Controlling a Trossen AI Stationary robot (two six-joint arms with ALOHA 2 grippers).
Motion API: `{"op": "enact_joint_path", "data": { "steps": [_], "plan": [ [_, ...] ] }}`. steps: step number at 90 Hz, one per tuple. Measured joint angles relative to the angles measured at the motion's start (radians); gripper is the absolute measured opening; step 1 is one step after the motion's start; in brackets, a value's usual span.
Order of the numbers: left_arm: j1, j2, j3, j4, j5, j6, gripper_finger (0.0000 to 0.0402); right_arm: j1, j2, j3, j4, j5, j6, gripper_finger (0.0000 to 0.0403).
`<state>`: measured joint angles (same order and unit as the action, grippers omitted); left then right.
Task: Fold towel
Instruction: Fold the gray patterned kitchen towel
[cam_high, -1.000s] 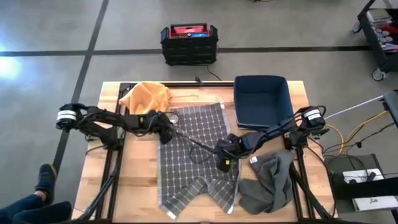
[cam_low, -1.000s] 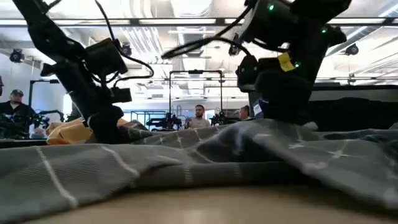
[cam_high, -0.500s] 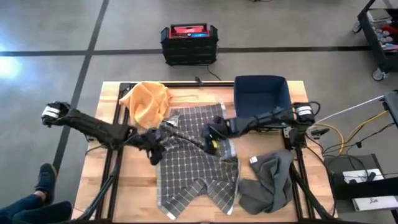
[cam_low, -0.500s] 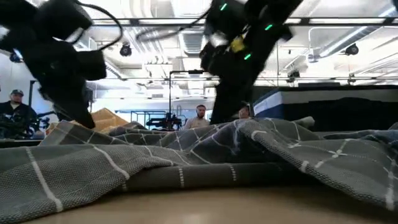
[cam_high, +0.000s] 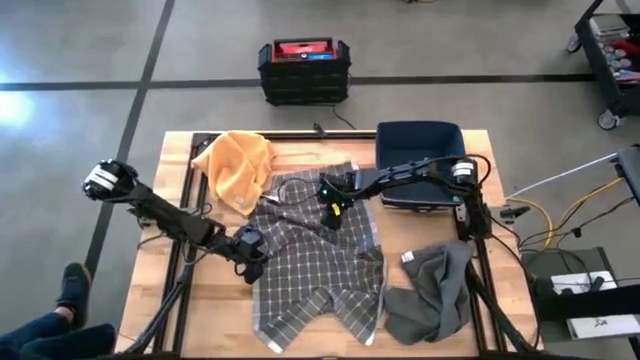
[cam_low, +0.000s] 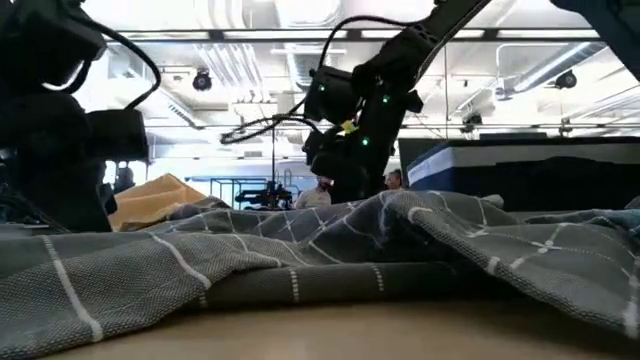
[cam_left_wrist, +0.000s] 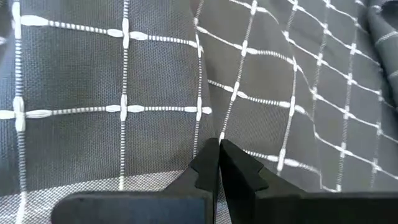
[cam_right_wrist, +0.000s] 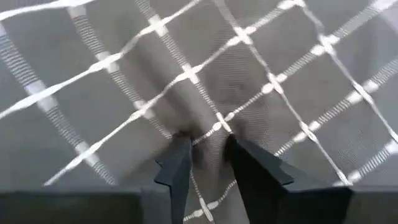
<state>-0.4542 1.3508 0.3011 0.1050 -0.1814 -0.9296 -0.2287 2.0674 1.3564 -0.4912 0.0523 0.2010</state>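
Note:
A grey towel with a white grid (cam_high: 320, 255) lies rumpled across the middle of the table, and fills the foreground of the low view as the towel (cam_low: 300, 265). My left gripper (cam_high: 250, 264) sits low at the towel's left edge with its fingers shut. My right gripper (cam_high: 335, 206) is over the towel's far part, its fingers parted and their tips on the cloth. In the low view the right gripper (cam_low: 345, 165) stands behind the cloth ridge. My left gripper (cam_left_wrist: 219, 144) has its shut fingertips on a raised crease of the towel (cam_left_wrist: 210, 106) near the left edge, coming down at a slant. The crease runs straight into the tips; how many layers they hold, I cannot tell. My right gripper (cam_right_wrist: 208, 146) touches the towel (cam_right_wrist: 205, 127) from above with its two fingers apart. The cloth gathers in wrinkles toward the fingers, and the rest of the towel lies on the table.
An orange cloth (cam_high: 238, 165) lies at the far left of the table, touching the towel's far left corner. A dark blue bin (cam_high: 420, 160) stands at the far right. A dark grey cloth (cam_high: 432, 290) lies crumpled at the near right. A red and black box (cam_high: 303, 66) is on the floor beyond.
My right gripper has gone toward the far edge and the left. My left gripper has moved toward the near edge, along the towel's left edge.

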Motion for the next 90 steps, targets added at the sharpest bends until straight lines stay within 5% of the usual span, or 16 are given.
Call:
{"op": "enact_joint_path", "data": {
  "steps": [23, 41, 50, 67, 90],
  "plan": [
    [-0.056, -0.003, -0.001, -0.007, 0.023, -0.040, 0.0000, -0.092, -0.040, 0.027, -0.072, 0.078, 0.003, 0.0072],
    [-0.056, -0.195, 0.065, -0.149, -0.007, 0.062, 0.0000, -0.040, -0.179, 0.021, -0.121, -0.106, -0.045, 0.0080],
    [-0.057, -0.267, 0.107, -0.130, -0.034, 0.119, 0.0000, 0.049, -0.271, -0.003, -0.135, -0.189, -0.046, 0.0106],
    [-0.033, -0.306, 0.151, 0.009, -0.127, 0.260, 0.0006, 0.307, -0.407, -0.077, -0.131, -0.156, -0.048, 0.0183],
    [-0.076, -0.155, 0.395, -0.132, 0.028, 0.371, 0.0105, 0.693, -0.408, -0.127, -0.120, -0.011, 0.109, 0.0257]
  ]
}}
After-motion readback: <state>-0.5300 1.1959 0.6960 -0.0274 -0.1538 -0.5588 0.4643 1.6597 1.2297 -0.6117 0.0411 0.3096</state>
